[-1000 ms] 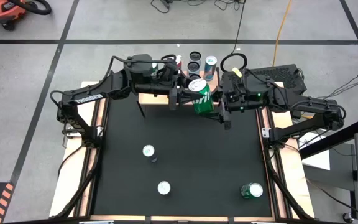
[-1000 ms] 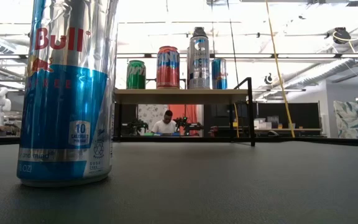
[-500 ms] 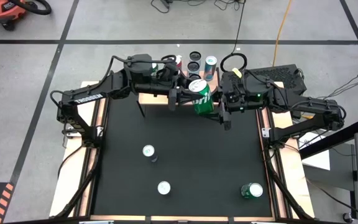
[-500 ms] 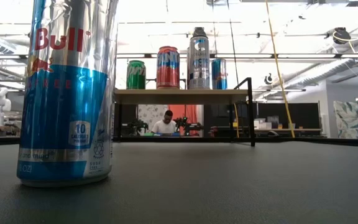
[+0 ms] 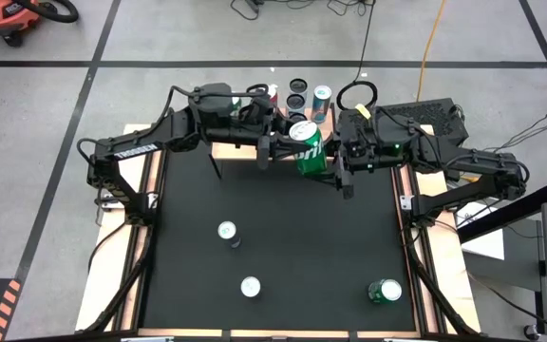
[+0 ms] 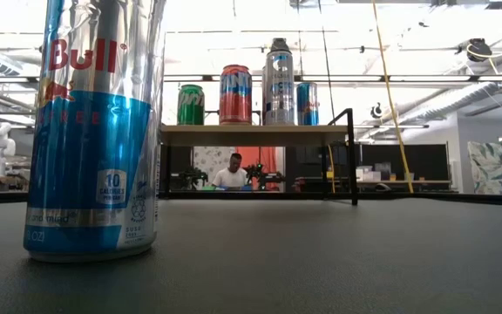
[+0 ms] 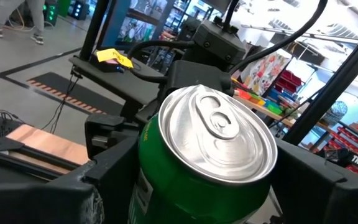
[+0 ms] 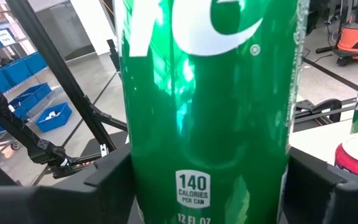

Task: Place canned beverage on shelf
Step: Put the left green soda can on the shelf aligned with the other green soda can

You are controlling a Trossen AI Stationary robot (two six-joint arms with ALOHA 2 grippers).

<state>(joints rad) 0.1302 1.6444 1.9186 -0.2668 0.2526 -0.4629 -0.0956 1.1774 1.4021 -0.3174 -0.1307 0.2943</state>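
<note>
A green canned beverage (image 5: 307,149) hangs in the air over the table's far middle, tilted, between both arms. My left gripper (image 5: 287,145) reaches it from the table's left and my right gripper (image 5: 325,160) from the right; both are shut on it. Just behind stands the shelf (image 6: 251,133), a light-wood board on black legs. On it stand a green can (image 6: 191,105), a red can (image 6: 235,94), a tall silver can (image 6: 279,81) and a blue can (image 6: 307,103). Neither gripper shows in the low view. My left gripper has the green can's side wall just below its top rim (image 7: 146,163) between its two fingers, coming level from the table's left. The can is lifted clear and leans, its silver lid (image 7: 219,134) in view. My right gripper pinches the can's side wall lower down (image 8: 138,186) between its two fingers (image 8: 107,180), coming level from the table's right. The can stands clear of table and shelf.
A blue and silver can (image 6: 94,131) stands close to the low camera. On the black table stand two silver-topped cans (image 5: 227,231) (image 5: 250,286) and a green can (image 5: 385,291) toward the near edge. The table's middle is bare.
</note>
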